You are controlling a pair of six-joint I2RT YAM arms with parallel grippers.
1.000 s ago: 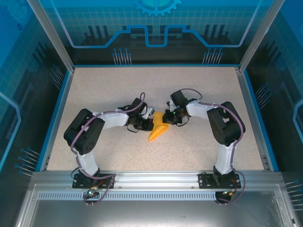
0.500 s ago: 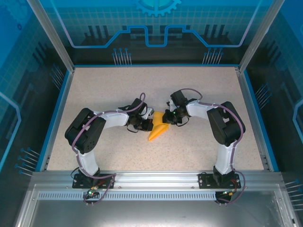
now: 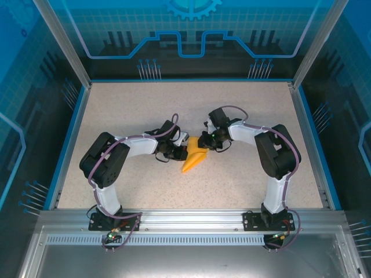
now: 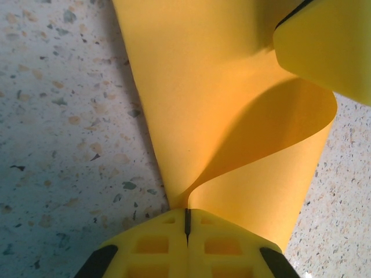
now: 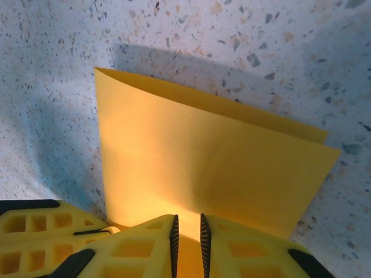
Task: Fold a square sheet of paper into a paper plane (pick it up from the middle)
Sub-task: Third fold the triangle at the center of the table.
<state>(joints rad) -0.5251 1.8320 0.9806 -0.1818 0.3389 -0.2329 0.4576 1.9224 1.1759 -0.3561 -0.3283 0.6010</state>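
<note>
I have the speckled desk [image 3: 133,110] under both arms, and the two hands meet over its middle. The paper plane [image 3: 194,159] lies between them: its wide end sits up at the fingertips, and its point runs away from both hands toward the arm bases.

On the left wrist camera, my left hand [image 4: 186,223] is fully closed. Its two pads are pressed together on a curled fold of the paper, which rises straight out of the seam between them. One pad of the right hand [image 4: 333,49] sits on the sheet just beyond.

On the right wrist camera, my right hand [image 5: 188,231] is only a narrow slit apart. The layered orange sheet spreads out in front of it and its near edge runs into that gap.
</note>
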